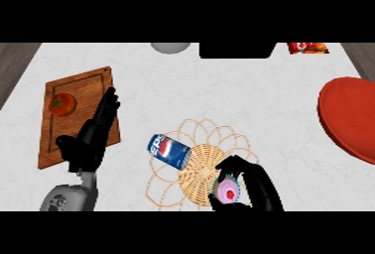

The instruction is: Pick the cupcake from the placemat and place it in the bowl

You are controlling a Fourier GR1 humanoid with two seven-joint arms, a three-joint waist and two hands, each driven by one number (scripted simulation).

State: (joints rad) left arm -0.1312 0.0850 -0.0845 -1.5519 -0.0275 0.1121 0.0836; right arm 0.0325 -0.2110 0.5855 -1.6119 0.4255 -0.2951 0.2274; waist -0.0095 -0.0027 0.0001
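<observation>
We find the right hand (253, 186) curled round the cupcake (227, 191) at the placemat's (198, 166) near edge. A can (168, 150) lies on the placemat. The left hand (93, 133) rests spread, well apart.

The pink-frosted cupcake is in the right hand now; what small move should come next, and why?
Probably lift it straight up. The right hand is curled round the pink-frosted cupcake, low over the woven straw placemat, and the blue soda can lies close beside it. The red bowl sits far right, so height should come first.
</observation>
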